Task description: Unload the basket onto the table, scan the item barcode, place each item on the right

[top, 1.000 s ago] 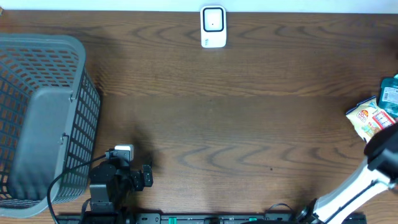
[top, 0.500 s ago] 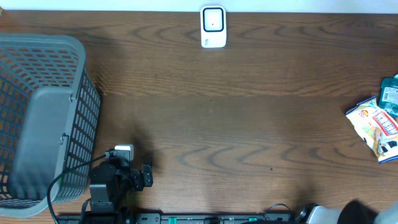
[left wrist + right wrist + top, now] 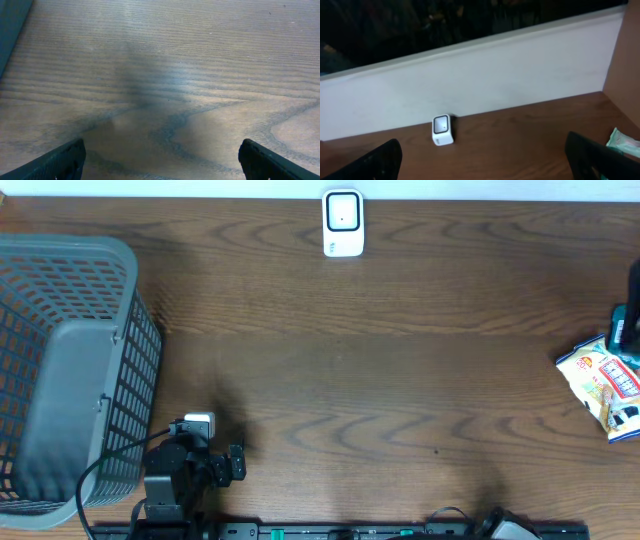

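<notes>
The snack packet [image 3: 603,383] lies at the overhead frame's right edge on the tabletop [image 3: 380,380], well apart from the barcode scanner [image 3: 343,223] at top centre. The right wrist view also shows the scanner's face, with the right gripper [image 3: 485,160] jaws apart. The left gripper [image 3: 160,160] jaws are apart over wood grain.

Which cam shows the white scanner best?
Overhead: the scanner is sharp, unobstructed and seen from above, at top centre. Right wrist shows it small and dim, in front of the wall. Left wrist doesn't show it.

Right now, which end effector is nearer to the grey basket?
Left. The left end effector hangs just beside the basket. The right end effector is across the table, facing the scanner, with no basket in its view.
</notes>
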